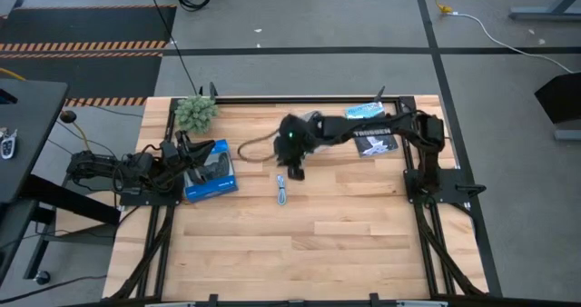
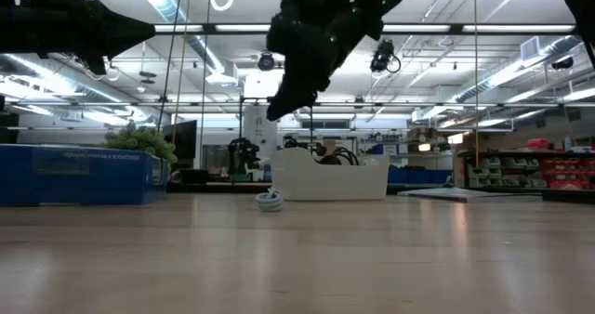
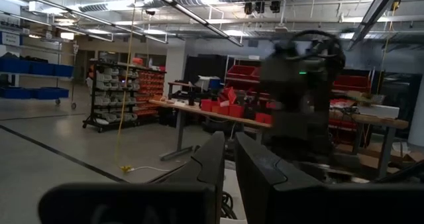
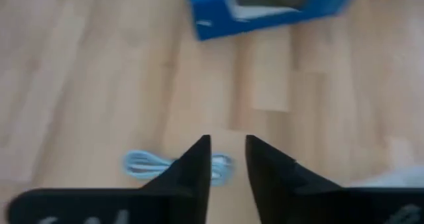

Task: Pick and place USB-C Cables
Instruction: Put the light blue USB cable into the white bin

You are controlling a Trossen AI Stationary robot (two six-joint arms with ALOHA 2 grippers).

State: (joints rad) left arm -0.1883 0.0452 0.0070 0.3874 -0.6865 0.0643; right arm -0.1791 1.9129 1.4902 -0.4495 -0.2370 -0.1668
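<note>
High view: wooden table (image 1: 345,243) is seen first, then blue box (image 1: 210,173) at left side, beside parked left gripper (image 1: 186,154) — jaws nearly closed. Right gripper (image 4: 227,159) is held above pale blue-grey cable (image 1: 281,191) — jaws narrowly parted, nothing gripped. Cable is lying coiled mid-table, near white tray (image 2: 330,177).

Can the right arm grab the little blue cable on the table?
Probably yes. The right gripper hangs just above the pale blue cable, fingers slightly apart, and only bare wood lies around the cable, so nothing blocks the way.
</note>
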